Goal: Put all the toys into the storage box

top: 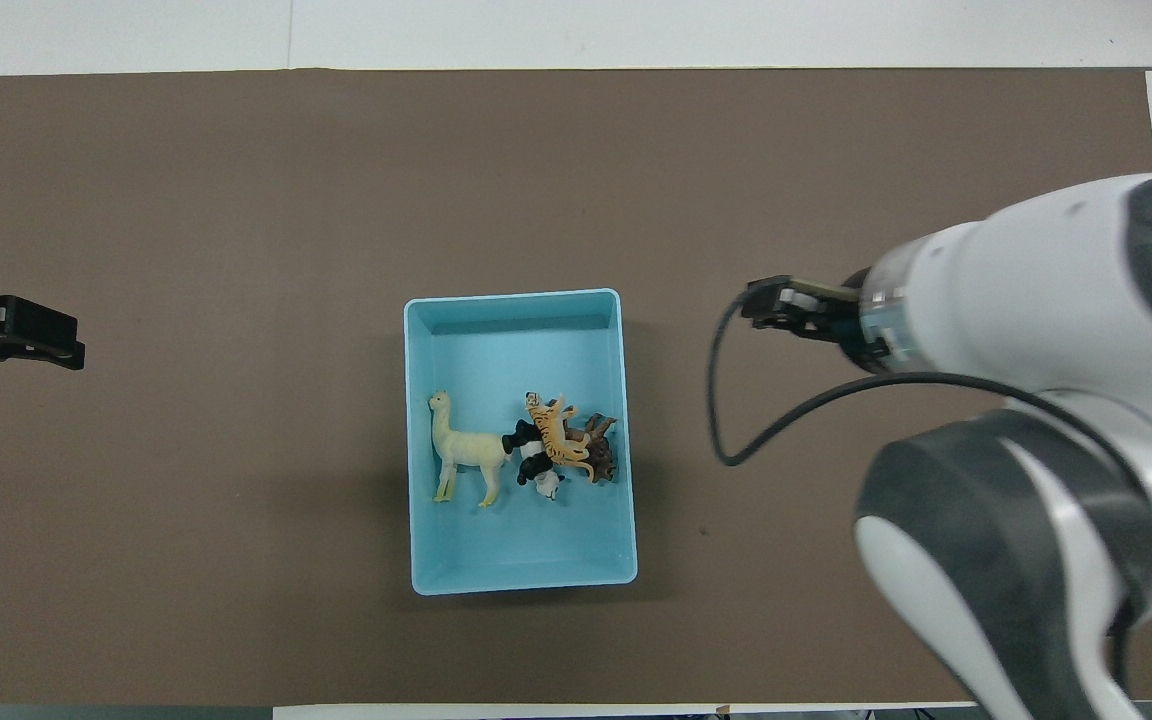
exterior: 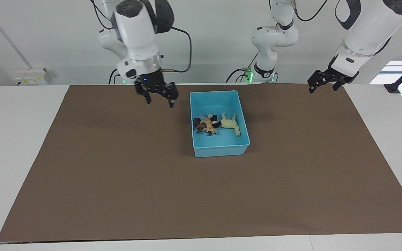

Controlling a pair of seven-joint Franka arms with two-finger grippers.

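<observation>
The light blue storage box [exterior: 220, 150] stands on the brown mat, near the robots' end of the table; in the overhead view its rim [top: 521, 582] shows too. All the toys lie inside it: the cream-yellow llama [exterior: 229, 122] [top: 471, 450] on its side, and beside it a huddle of the panda [exterior: 216, 120] [top: 534, 462], the orange tiger [exterior: 209, 124] [top: 556, 435] and the brown lion [exterior: 198, 124] [top: 601, 455]. My right gripper [exterior: 159, 101] is open and empty, raised over the mat beside the box. My left gripper [exterior: 324, 87] [top: 6, 340] is open and empty, waiting over the mat's edge.
The brown mat [exterior: 117, 174] covers most of the white table [exterior: 12, 139]. In the overhead view my right arm [top: 1036, 400] covers the mat toward its own end. A black clamp [exterior: 393, 87] sits at the table's edge near the left arm.
</observation>
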